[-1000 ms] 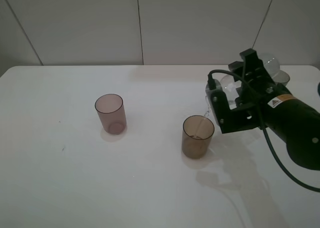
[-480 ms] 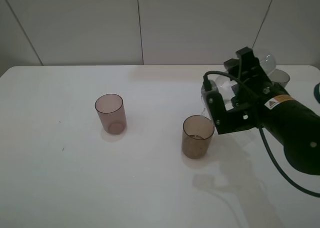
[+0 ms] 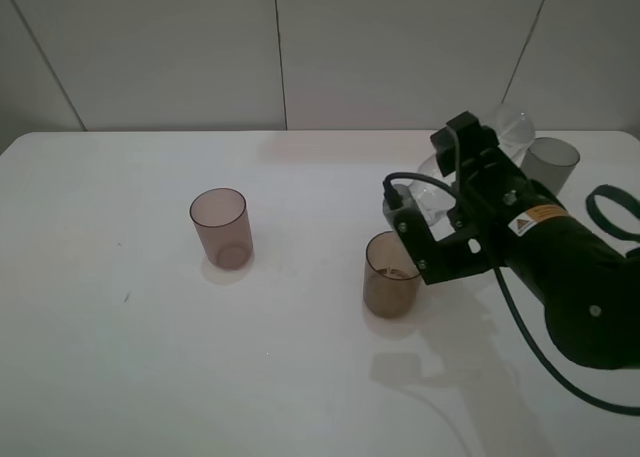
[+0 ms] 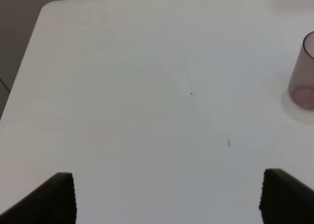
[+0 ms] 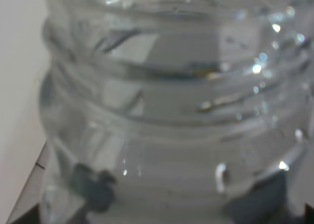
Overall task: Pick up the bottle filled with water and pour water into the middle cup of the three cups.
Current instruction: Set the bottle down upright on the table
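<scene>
The right gripper (image 3: 455,202) is clamped across the small clear colourless plastic bottle (image 3: 430,195), holding it tipped well over on its side, neck down toward the translucent amber-brown plastic tumbler (image 3: 391,287), the middle one of three on the white tabletop (image 3: 150,357). The bottle's mouth sits just above the tumbler's far rim; whether water is running from it cannot be made out. In the right wrist view the bottle's ribbed, glinting wall (image 5: 171,111) fills nearly the whole picture, pressed close against the camera, with water showing inside. The bulky black arm (image 3: 570,287), with its yellow warning label (image 3: 530,217) and looping black cable (image 3: 560,372), covers much of the bottle and the stretch of tabletop to the right of the amber tumbler. Behind it, near the bottle's raised base, stands the dark grey translucent tumbler (image 3: 551,163), its lower edge cut off by the arm. The pinkish-mauve translucent tumbler (image 3: 221,227) stands upright well apart on the left, with bare tabletop between it and the middle tumbler. The left gripper (image 4: 171,204) hangs over the tabletop's left part with its jaws spread wide and nothing between them; the pinkish-mauve tumbler shows at the edge of its view. Pale wall panels (image 3: 300,47) close the scene behind.
</scene>
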